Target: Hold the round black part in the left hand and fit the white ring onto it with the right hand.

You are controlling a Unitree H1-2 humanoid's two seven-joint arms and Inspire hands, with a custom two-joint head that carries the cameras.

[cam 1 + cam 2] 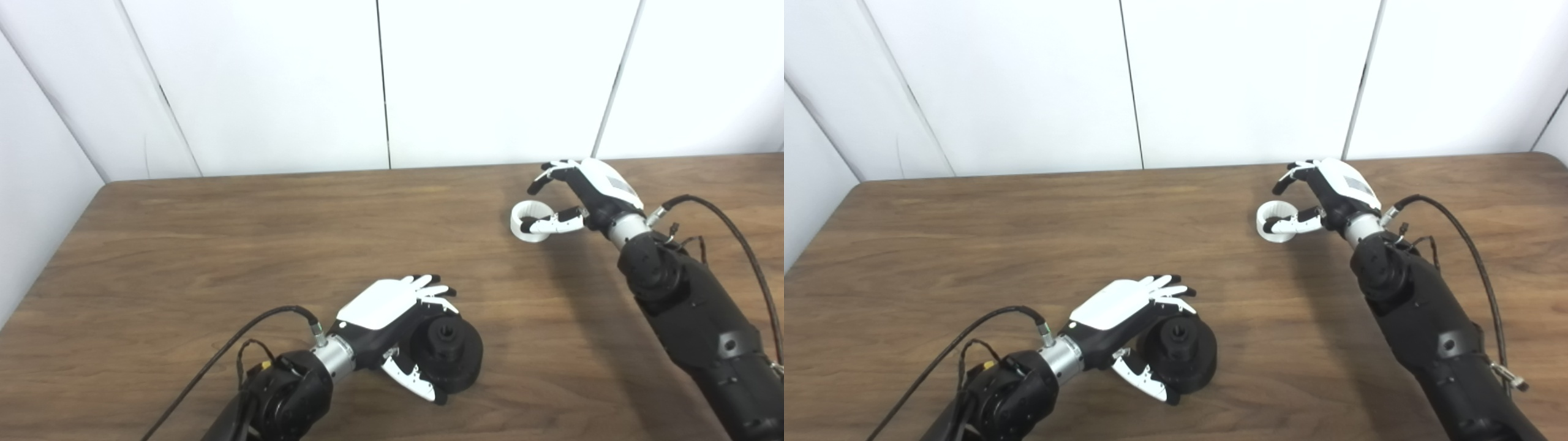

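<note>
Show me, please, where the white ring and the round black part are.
white ring (528,214): left eye view, on its far rim.
round black part (456,354): left eye view, on its top face.

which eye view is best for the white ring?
Left eye view: the white ring appears slightly larger, its opening partly covered by the right thumb. Right eye view shows the same ring, slightly smaller, thumb likewise crossing it.

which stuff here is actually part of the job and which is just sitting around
Part of the job:
round black part, left hand around it
white ring, right hand at it

Just there:
wooden table
arm cables
</note>
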